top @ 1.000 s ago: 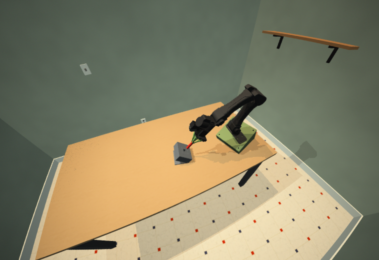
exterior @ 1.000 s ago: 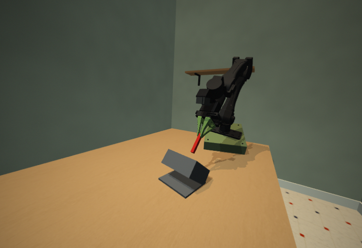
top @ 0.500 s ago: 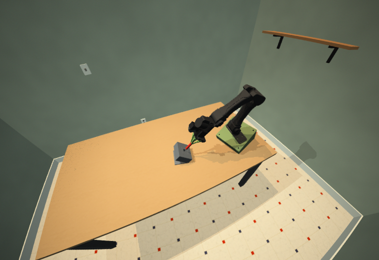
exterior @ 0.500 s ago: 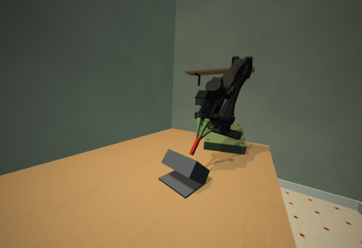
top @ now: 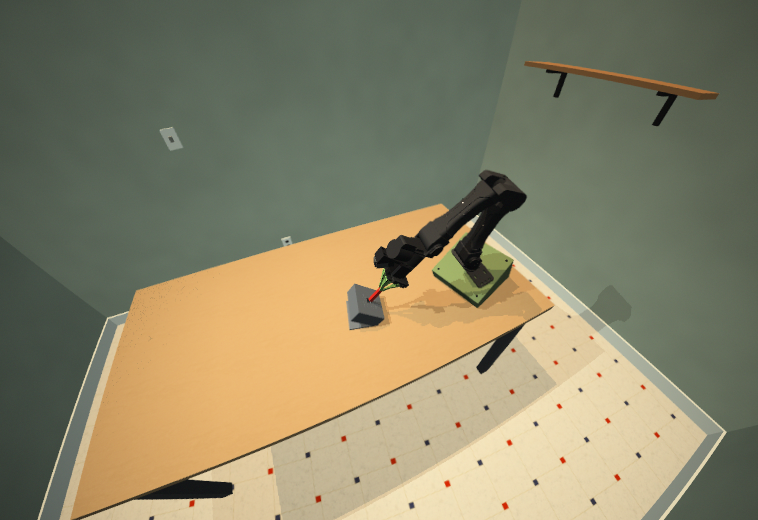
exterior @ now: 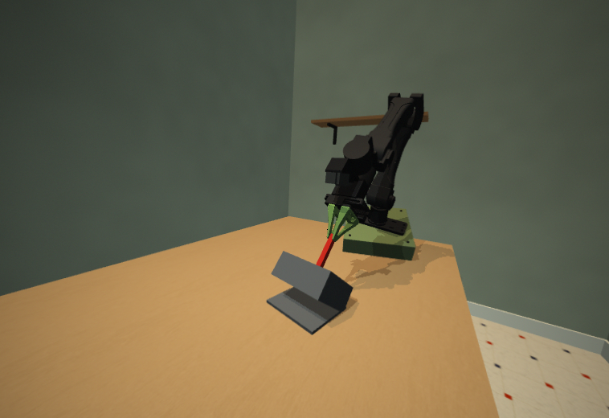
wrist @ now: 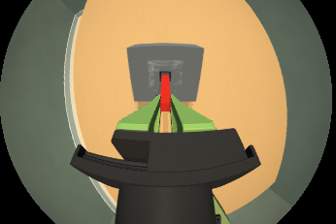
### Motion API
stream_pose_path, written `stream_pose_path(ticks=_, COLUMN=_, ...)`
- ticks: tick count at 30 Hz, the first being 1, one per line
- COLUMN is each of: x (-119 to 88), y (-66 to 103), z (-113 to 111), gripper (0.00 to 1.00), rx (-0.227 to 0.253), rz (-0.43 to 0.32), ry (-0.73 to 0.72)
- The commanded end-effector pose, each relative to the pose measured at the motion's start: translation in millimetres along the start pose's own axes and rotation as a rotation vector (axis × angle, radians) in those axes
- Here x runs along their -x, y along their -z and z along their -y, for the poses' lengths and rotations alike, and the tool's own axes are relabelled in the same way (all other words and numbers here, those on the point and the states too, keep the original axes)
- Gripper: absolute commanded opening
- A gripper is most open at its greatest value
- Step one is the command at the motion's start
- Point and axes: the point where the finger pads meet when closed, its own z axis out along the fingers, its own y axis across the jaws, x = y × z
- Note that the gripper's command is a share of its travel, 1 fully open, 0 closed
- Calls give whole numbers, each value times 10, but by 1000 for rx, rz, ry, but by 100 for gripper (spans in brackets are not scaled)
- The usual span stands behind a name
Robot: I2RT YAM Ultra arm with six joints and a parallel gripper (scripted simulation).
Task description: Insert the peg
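Note:
A grey block with a sloped panel [top: 364, 305] stands on the wooden table; it also shows in the exterior view [exterior: 310, 290] and the wrist view [wrist: 166, 74]. My gripper [top: 385, 286] with green fingers is shut on a thin red peg [top: 373, 295], just up-slope of the panel. In the exterior view the gripper [exterior: 332, 235] holds the peg [exterior: 324, 252] tilted, and its lower end goes out of sight behind the panel's top edge. In the wrist view the peg [wrist: 164, 92] points straight at a small dark hole [wrist: 164, 71] in the panel, its tip at the hole's mouth.
The arm's green base plate [top: 472, 271] sits at the table's far right corner, close behind the block. A wooden wall shelf [top: 619, 77] hangs high on the right wall. The table edge runs just right of the base.

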Motion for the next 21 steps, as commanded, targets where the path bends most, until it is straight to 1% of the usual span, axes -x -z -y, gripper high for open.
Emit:
stream_pose_path(ticks=1, x=17, y=-28, z=-11, gripper=0, rx=-2, rz=12, ry=-5)
stream_pose_path(ticks=21, x=22, y=-219, z=-17, gripper=0, rx=-2, rz=12, ry=-5)
